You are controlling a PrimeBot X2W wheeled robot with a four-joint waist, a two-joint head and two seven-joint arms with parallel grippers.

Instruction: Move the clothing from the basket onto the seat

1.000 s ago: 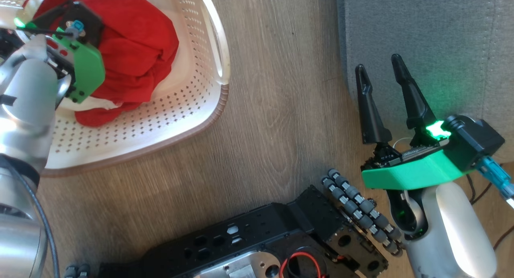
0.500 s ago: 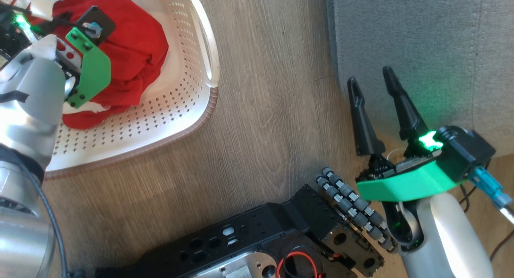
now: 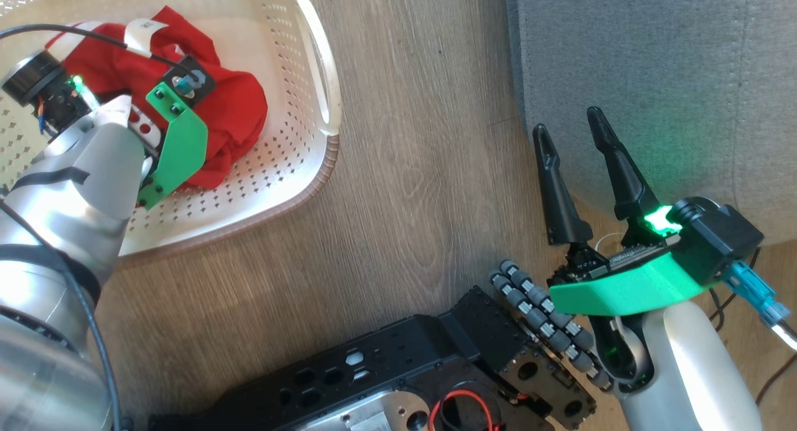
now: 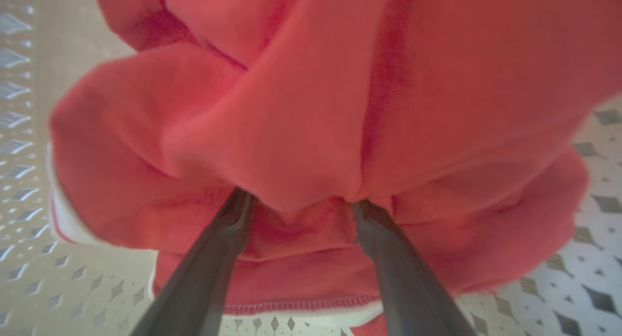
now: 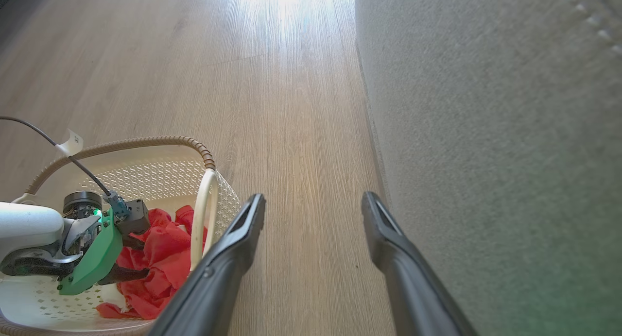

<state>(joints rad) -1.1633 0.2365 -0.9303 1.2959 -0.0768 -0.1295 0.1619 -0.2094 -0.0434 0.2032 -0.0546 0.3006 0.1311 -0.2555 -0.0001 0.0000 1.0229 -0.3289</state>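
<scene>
Some clothing (image 3: 236,107), maybe two garments, occupies the basket (image 3: 280,169).

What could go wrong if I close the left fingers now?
The open left fingers are tips-deep in a fold of the clothing; they may pinch only a thin layer that slips on lifting.
The clothing lies bunched in the basket; a trailing part could catch the rim and drag it.

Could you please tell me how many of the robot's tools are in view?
2. The left tool is in the basket, open, its tips buried in the red clothing. The right tool, open too, hangs above the floor beside the grey seat.
</scene>
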